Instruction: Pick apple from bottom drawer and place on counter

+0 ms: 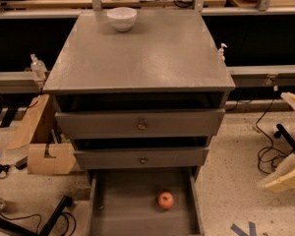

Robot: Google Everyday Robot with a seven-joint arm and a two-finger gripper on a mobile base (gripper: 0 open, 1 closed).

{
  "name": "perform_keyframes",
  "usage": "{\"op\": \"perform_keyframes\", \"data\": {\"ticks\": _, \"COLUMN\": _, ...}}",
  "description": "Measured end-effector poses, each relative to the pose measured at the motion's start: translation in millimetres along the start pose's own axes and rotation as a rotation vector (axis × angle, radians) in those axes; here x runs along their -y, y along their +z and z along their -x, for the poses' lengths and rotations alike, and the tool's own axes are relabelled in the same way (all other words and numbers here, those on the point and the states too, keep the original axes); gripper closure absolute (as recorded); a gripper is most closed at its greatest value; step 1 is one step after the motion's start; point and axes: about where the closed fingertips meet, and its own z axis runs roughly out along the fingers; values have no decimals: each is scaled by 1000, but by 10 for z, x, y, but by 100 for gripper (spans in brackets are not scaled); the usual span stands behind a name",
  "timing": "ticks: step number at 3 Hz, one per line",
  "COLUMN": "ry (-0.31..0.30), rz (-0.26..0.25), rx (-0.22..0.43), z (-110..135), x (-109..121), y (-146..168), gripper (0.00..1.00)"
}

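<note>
The apple (165,200) is small, round and red-orange. It lies on the bare floor of the bottom drawer (118,208), right of its middle; this grey tray is pulled out at the foot of the cabinet. The counter (152,58) is the broad grey slab on top of the cabinet. My gripper (287,173) shows as pale cream parts at the right edge of the camera view, over the floor, well right of the drawer and a little higher in the frame than the apple. It holds nothing that I can see.
A white bowl (121,18) stands at the counter's far edge. Two closed drawers with round knobs (141,126) sit above the open one. Cardboard pieces (44,154) lie on the floor at the left, and black cables (268,156) at the right. Wooden desks run behind.
</note>
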Motion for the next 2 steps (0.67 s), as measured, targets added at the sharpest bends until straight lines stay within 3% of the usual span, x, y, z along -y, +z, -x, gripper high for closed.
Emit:
{"op": "perform_keyframes", "data": {"ticks": 1, "ry": -6, "rz": 14, "rx": 41, "z": -124, "x": -67, "y": 172, "gripper": 0}}
{"op": "perform_keyframes", "data": {"ticks": 2, "ry": -11, "rz": 17, "rx": 40, "z": -139, "x": -74, "y": 186, "gripper": 0}}
